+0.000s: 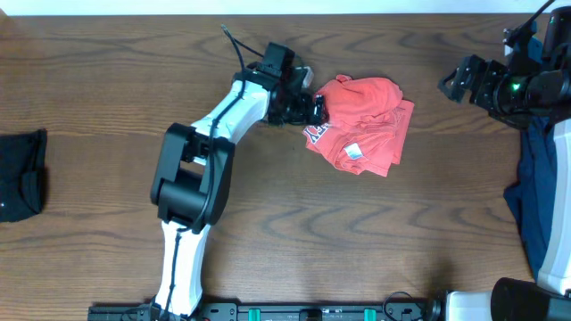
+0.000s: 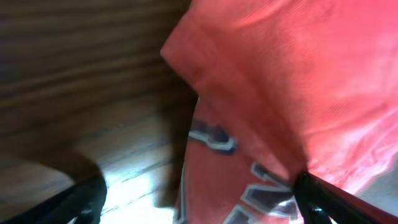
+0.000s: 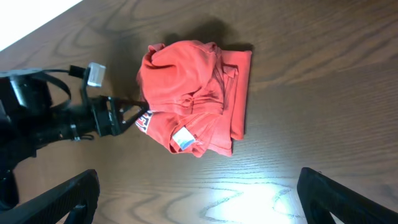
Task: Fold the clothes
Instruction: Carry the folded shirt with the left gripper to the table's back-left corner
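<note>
The coral-red T-shirt (image 1: 361, 120) lies bunched in a rough folded heap on the wooden table, with its white neck label (image 1: 354, 151) facing up. My left gripper (image 1: 314, 109) is open at the shirt's left edge. In the left wrist view the left gripper (image 2: 199, 208) has its fingers spread wide over the shirt (image 2: 292, 81) and its navy-and-white lettering (image 2: 261, 186). My right gripper (image 1: 459, 80) is open and empty, high at the back right. The right wrist view shows the right gripper (image 3: 199, 199), the shirt (image 3: 193, 93) and the left gripper (image 3: 127, 115).
A navy shirt (image 1: 535, 192) hangs at the right edge under the right arm. A small black garment (image 1: 20, 174) lies at the left edge. The left arm's body (image 1: 192, 178) stretches over the table's left-centre.
</note>
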Controlling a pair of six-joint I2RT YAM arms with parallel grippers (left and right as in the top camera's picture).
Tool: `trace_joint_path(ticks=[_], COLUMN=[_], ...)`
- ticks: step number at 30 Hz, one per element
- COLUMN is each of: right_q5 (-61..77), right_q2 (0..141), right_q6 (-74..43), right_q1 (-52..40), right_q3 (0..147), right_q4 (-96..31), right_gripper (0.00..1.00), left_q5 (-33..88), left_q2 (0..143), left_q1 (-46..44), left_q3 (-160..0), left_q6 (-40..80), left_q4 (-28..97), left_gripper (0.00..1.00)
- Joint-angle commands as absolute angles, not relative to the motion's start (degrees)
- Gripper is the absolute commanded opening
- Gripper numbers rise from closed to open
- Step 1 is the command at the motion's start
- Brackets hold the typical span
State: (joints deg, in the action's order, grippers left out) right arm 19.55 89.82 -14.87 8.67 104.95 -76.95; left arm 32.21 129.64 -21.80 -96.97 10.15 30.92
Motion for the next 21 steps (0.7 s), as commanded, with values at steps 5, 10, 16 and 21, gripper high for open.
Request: trace_joint_path(ticks=[5, 10, 16, 21], right_q5=[19.97, 19.97, 19.99, 19.99], right_q2=[88.77, 88.77, 88.77, 88.77], right_q6=[-15.40, -15.40, -15.40, -15.40], right_q1=[8.16, 8.16, 8.16, 8.16], right_q3=[105.32, 105.32, 105.32, 105.32], right_q4=[-76.99, -76.97, -77.01, -77.03], right_gripper=[0.99, 0.99, 0.99, 0.99], left_q5=[42.06, 46.48, 47.00, 46.94], left_q2=[136.29, 136.86, 136.86, 136.86], left_q1=[-21.93, -22.96, -25.56, -28.45], left_q3=[-96.55, -96.55, -96.57, -96.57], left_q6=[7.05, 4.73, 4.75, 5.08], left_q4=[31.73, 31.22, 30.59, 29.28], left_gripper=[0.98, 0.98, 0.98, 0.91])
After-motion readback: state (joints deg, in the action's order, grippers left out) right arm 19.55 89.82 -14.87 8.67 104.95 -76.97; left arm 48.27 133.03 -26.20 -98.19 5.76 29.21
